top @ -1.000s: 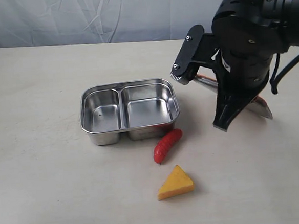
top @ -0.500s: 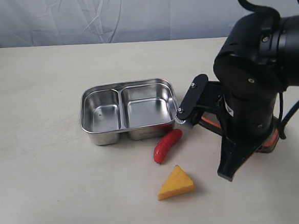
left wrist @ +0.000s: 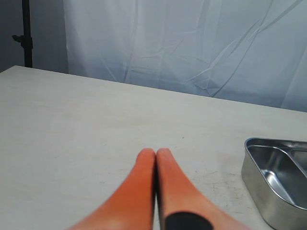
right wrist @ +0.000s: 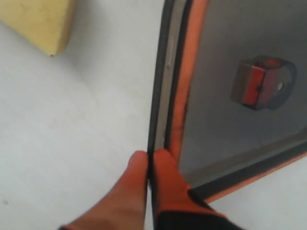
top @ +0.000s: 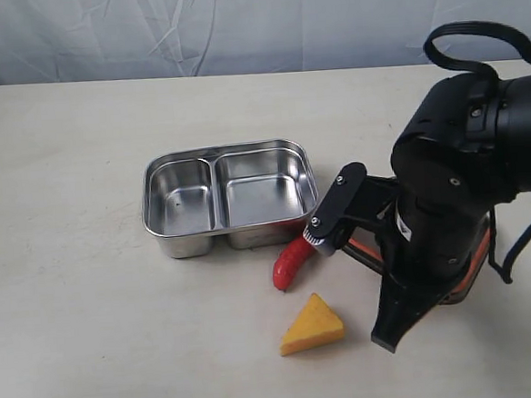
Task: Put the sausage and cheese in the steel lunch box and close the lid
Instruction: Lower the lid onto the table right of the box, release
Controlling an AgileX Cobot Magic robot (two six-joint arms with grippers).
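Note:
The steel lunch box (top: pixel 230 196) stands open with nothing in either compartment; its corner also shows in the left wrist view (left wrist: pixel 278 179). The red sausage (top: pixel 296 257) lies just in front of its right end. The yellow cheese (top: pixel 312 326) lies nearer the front; its edge (right wrist: pixel 41 21) shows in the right wrist view. My right gripper (right wrist: pixel 151 155) is shut on the rim of the dark lid (right wrist: pixel 235 52), whose orange-red valve tab (right wrist: pixel 263 84) faces the camera. The right arm (top: pixel 448 204) hides most of the lid; its orange seal (top: pixel 365 249) peeks out, low over the table. My left gripper (left wrist: pixel 156 154) is shut on nothing.
A pale table (top: pixel 81 303) carries everything. A light cloth backdrop (top: pixel 235 23) hangs behind its far edge. A dark stand (left wrist: pixel 26 33) is at the far corner in the left wrist view.
The right arm has come down and forward with the lid, from above the table's right side to low beside the sausage and cheese. Box, sausage and cheese have not moved.

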